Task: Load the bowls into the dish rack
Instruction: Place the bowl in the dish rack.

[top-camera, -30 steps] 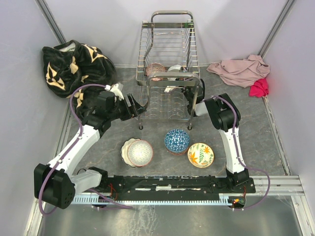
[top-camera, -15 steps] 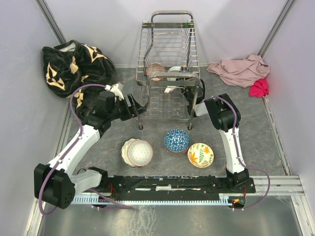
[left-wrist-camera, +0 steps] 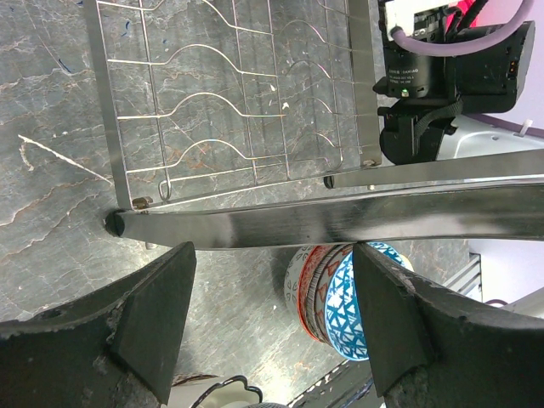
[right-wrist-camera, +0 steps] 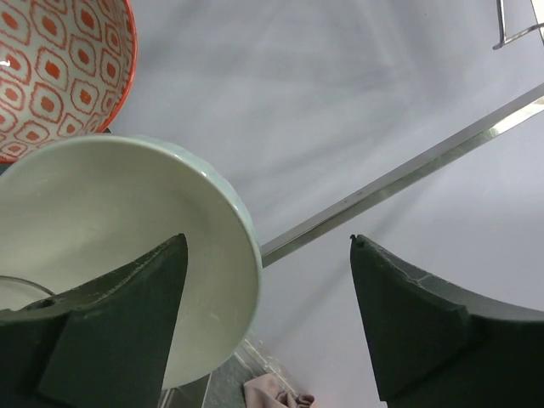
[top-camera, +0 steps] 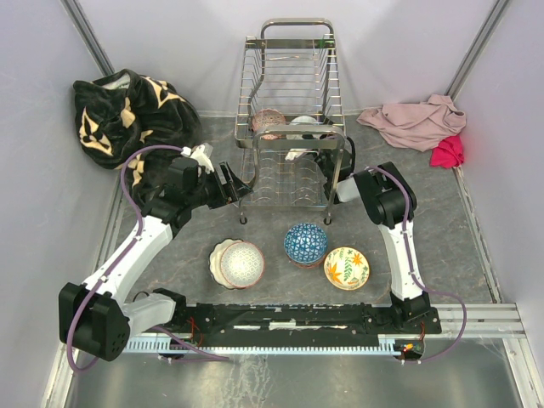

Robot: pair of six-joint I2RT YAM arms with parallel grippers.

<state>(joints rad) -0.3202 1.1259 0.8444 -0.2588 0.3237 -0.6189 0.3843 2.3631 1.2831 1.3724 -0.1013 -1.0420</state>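
Note:
The chrome wire dish rack (top-camera: 293, 110) stands at the back middle. Its upper tier holds a red-patterned bowl (top-camera: 269, 120) and a pale green bowl (top-camera: 303, 121). In the right wrist view the pale green bowl (right-wrist-camera: 102, 255) sits against the left finger, with the red-patterned bowl (right-wrist-camera: 51, 68) behind it. My right gripper (right-wrist-camera: 268, 246) is open at the rack's right side (top-camera: 327, 157), gripping nothing. My left gripper (left-wrist-camera: 274, 251) is open and empty by the rack's left front leg (top-camera: 234, 185). A white patterned bowl (top-camera: 240, 263), a blue bowl (top-camera: 305, 242) and a yellow floral bowl (top-camera: 347, 267) stand on the table.
A dark blanket with gold markings (top-camera: 127, 115) lies at the back left. A pink cloth (top-camera: 416, 119) and a red cloth (top-camera: 448, 151) lie at the back right. The rack's left front leg crosses just beyond the left fingertips.
My right gripper has gone from shut on the pale green bowl to open, leaving that bowl in the rack's upper tier. The left arm has not moved.

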